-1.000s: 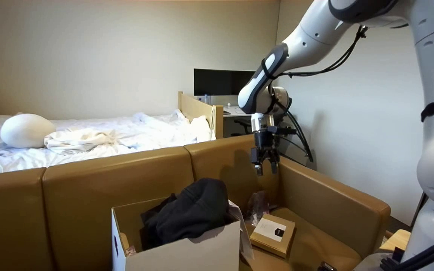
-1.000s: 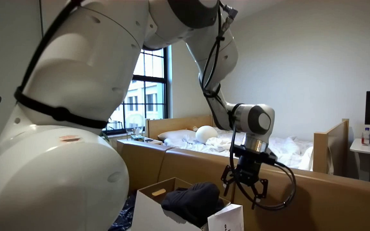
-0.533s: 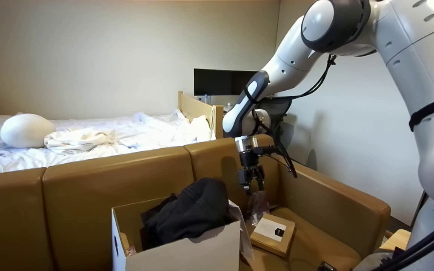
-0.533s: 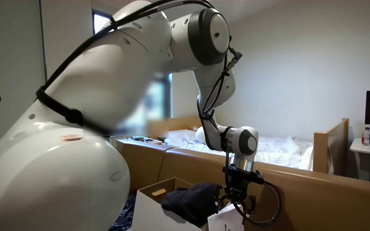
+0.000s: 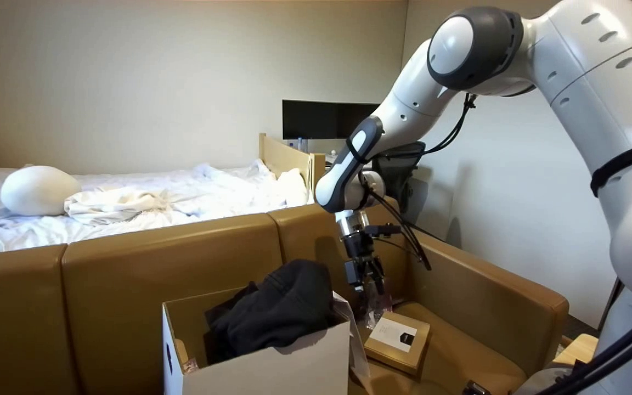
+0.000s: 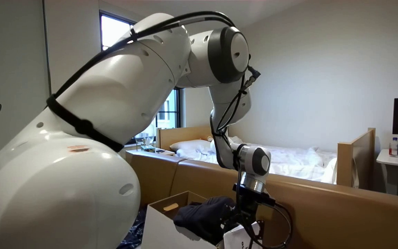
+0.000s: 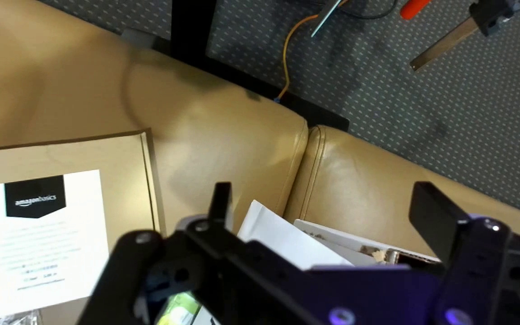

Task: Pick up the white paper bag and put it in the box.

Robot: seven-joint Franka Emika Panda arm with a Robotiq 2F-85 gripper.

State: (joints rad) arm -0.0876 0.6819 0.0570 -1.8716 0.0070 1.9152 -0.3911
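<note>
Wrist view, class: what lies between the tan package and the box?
In the wrist view: the white paper bag beside the box, the sofa seat nearer the tan package, and, low down, something green; the pincer hides part.

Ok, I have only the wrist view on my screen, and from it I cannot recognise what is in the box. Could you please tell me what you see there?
Observer: A black garment is heaped in the box, rising above the rim.
Operator: Thank you. Is the gripper touching the black garment? My view does not show this.
Observer: No, they are apart: in an exterior view, a narrow gap shows between them.
Operator: Good. Then I should probably bring the open gripper onto the white paper bag and close it there.
</note>
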